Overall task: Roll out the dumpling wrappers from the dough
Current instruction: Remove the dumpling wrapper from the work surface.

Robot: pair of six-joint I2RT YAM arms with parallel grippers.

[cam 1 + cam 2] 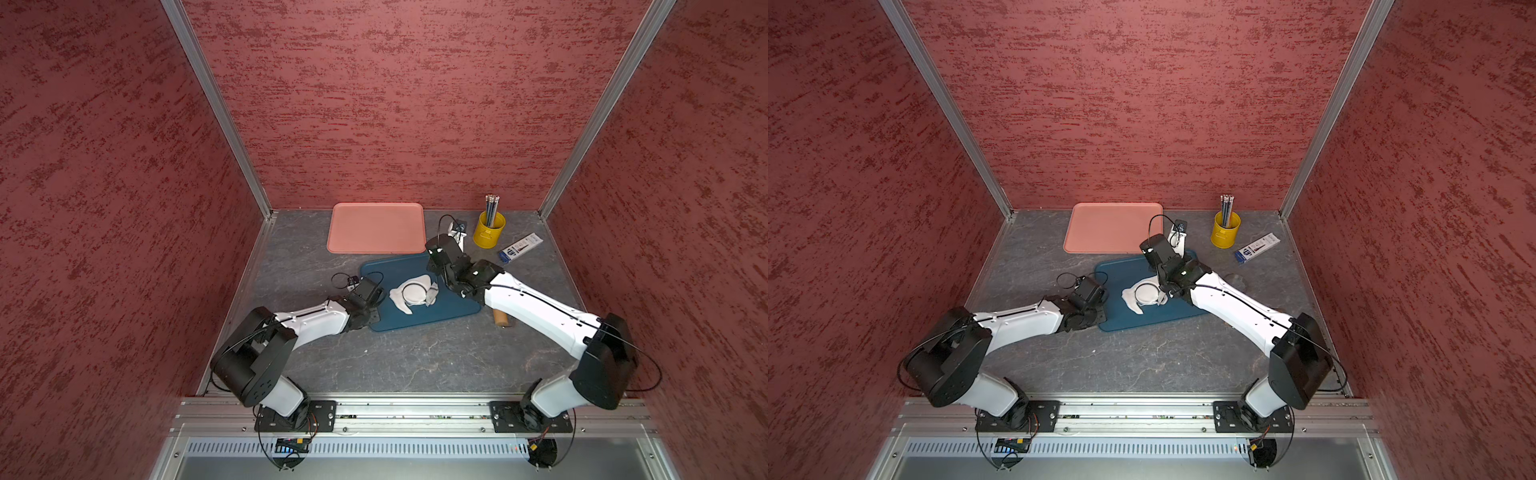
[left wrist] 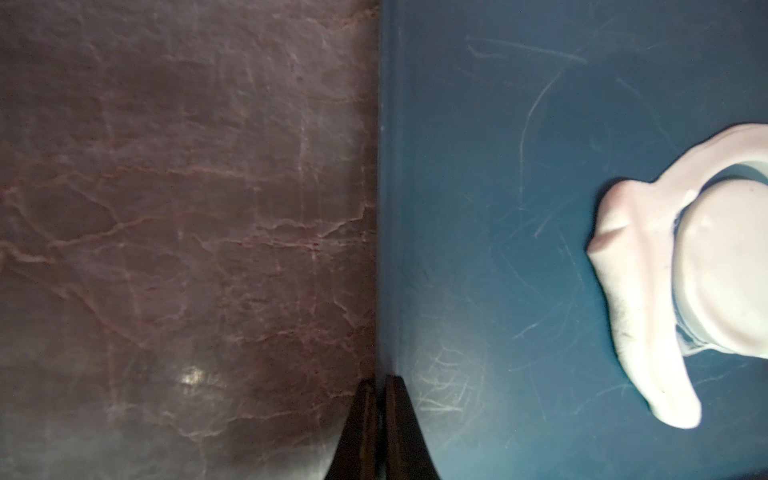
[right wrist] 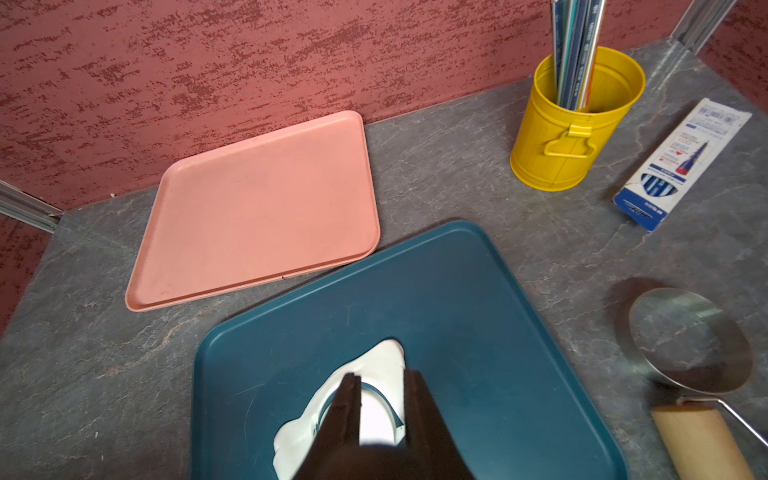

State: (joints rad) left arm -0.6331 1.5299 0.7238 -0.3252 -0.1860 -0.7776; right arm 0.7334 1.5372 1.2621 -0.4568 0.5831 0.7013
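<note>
Wrapper: the dumpling wrapper [image 1: 413, 292] lies cut round on the blue tray [image 1: 440, 318], ringed by the dough [image 2: 636, 291].
Right tool: the right tool [image 3: 383, 374] has its jaws slightly apart high above the table (gripping or not, I cannot tell).
Left tool: the left tool [image 2: 376, 380] is clenched and empty at the tray's rim.
Risk: peeling the ring may drag or tear the wrapper, since the dough probably clings at the cut.

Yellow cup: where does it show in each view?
Top view: yellow cup, back right of the table.
Top view: same spot.
Left wrist: not in it.
Right wrist: beside the pen box, beyond the blue tray.
Shared landmark: blue tray, in all four.
</note>
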